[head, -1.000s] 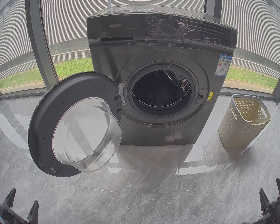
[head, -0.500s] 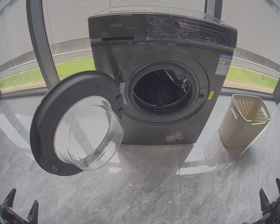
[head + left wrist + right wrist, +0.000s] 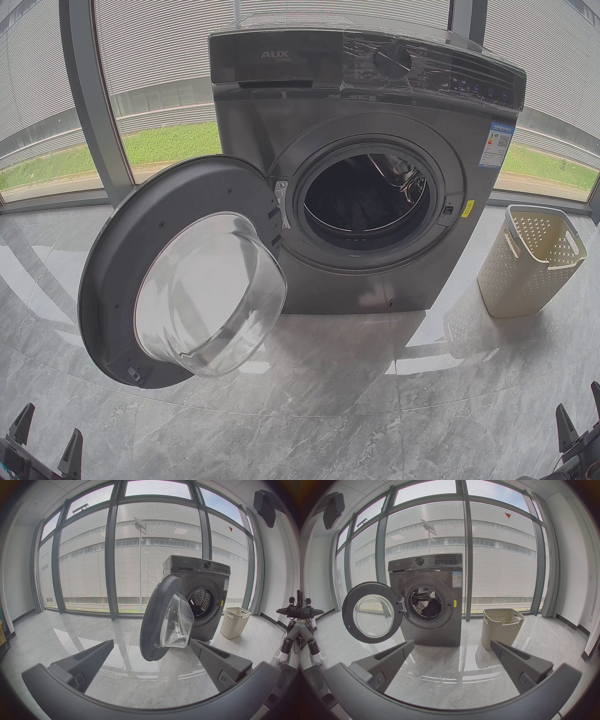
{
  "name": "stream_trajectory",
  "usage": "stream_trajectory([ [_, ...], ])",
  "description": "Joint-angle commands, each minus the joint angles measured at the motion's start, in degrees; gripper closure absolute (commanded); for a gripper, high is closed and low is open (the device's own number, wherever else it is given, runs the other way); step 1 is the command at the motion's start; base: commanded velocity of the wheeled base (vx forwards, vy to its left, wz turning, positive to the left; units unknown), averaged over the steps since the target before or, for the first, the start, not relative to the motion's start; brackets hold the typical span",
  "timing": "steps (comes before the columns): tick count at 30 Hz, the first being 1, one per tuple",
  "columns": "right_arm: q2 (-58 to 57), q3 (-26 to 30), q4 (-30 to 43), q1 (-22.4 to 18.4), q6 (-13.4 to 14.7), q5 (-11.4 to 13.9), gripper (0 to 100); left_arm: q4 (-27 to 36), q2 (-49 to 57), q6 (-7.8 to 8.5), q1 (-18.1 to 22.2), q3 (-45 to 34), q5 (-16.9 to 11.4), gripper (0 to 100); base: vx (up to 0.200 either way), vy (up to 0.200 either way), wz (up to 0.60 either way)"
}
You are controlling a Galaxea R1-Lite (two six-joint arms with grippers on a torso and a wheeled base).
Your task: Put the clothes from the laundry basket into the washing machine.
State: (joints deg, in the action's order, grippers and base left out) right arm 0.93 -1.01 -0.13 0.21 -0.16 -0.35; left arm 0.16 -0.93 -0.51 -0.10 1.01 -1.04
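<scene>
Evidently both arms hang back from the washing machine [image 3: 369,187], low and well apart from it. The left gripper [image 3: 152,643] and the right gripper [image 3: 452,643] each have their jaws spread wide with nothing between them. Its door [image 3: 181,275] stands swung fully out to the robot's left of the washing machine, probably so the opening is free for loading. The laundry basket [image 3: 537,262] sits on the floor [image 3: 350,387] just beside the washing machine on the robot's right, presumably within easy reach of the right arm.

From the head view, the basket's inside shows perforated walls and no clothes that I can make out. The drum [image 3: 426,603] looks plain dark there. The right wrist view, facing the washing machine squarely, shows a dark heap low in the drum, which may be the clothes. The left wrist view, from the door side, shows the drum's metal ribs, while the door covers part of the opening.
</scene>
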Motion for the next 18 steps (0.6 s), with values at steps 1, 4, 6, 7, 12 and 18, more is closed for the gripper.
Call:
stream_trajectory([
  [1,-0.9,1.0,0.0,0.0,0.0,0.0,0,0.0,0.8,-0.02,0.0,-0.9,0.0,0,0.0,0.0,0.0],
  [4,-0.9,1.0,0.0,0.0,0.0,0.0,0,0.0,0.8,-0.02,0.0,-0.9,0.0,0,0.0,0.0,0.0],
  [6,-0.9,1.0,0.0,0.0,0.0,0.0,0,0.0,0.8,-0.1,0.0,-0.9,0.0,0,0.0,0.0,0.0],
  [7,-0.9,1.0,0.0,0.0,0.0,0.0,0,0.0,0.8,-0.1,0.0,-0.9,0.0,0,0.0,0.0,0.0],
  [12,-0.9,1.0,0.0,0.0,0.0,0.0,0,-0.1,0.9,0.25,0.2,-0.9,0.1,0,0.0,0.0,0.0],
  [18,-0.9,1.0,0.0,0.0,0.0,0.0,0,-1.3,-10.4,-3.09,-0.3,17.7,0.6,0,0.0,0.0,0.0],
])
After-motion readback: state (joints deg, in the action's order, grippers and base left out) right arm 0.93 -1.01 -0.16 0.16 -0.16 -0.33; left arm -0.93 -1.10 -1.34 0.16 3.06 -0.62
